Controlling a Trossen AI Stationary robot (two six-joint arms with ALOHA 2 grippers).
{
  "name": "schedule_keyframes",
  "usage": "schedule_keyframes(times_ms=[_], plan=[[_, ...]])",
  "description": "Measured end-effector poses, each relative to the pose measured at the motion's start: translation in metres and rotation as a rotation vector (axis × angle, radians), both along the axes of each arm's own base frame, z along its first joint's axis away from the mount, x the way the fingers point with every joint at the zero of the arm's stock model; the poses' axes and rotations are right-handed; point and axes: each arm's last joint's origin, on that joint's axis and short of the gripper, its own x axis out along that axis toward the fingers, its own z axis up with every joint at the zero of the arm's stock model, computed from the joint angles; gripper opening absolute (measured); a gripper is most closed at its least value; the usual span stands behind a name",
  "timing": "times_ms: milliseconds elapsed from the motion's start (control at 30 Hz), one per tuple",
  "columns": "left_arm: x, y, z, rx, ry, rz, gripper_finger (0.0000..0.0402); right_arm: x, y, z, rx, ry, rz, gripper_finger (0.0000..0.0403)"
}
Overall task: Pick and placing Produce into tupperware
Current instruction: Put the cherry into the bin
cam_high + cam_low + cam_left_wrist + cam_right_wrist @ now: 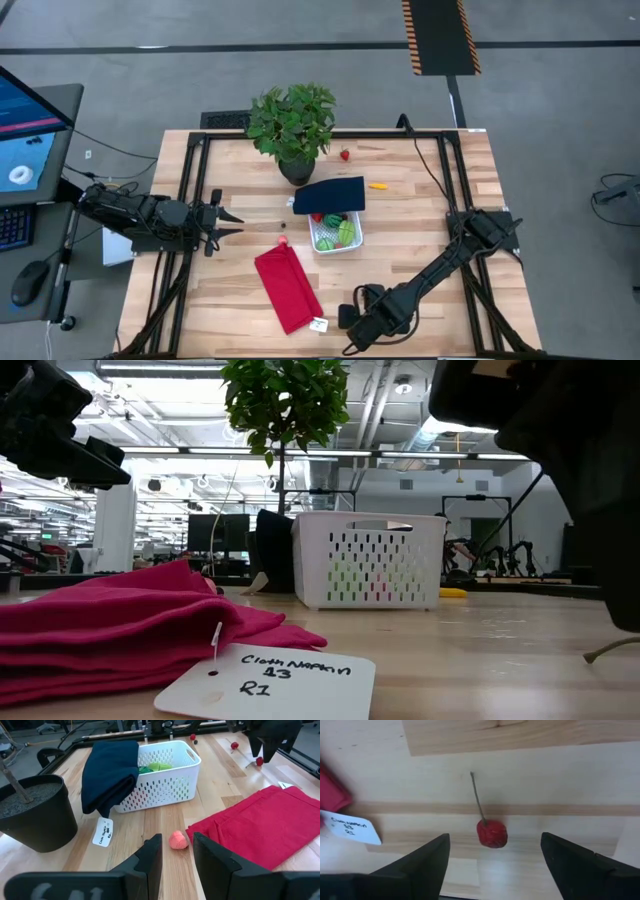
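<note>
Wooden table (530, 750), stemmed cherry (492, 833) between open right end effector (492, 852) fingers.

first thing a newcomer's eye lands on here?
Probably the leafy potted plant at the table's far edge, then the white basket mid-table with a navy cloth draped over its far side and green produce inside. The red cloth lies near the front, and the right gripper hovers with jaws open over a stemmed red cherry.
</note>
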Motion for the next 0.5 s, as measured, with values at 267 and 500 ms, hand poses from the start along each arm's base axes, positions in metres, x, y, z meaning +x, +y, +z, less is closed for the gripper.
schedule_keyframes(times_ms=[267, 500], plan=[[0.0000, 0.0000, 0.0000, 0.000, 0.000, 0.000, 0.0100, 0.0007, -0.0010, 0.0000, 0.020, 0.019, -0.021, 0.0302], [0.0000, 0.0000, 0.0000, 0.000, 0.000, 0.000, 0.0100, 0.0024, -0.0015, -0.0044, 0.021, 0.030, -0.031, 0.0301]])
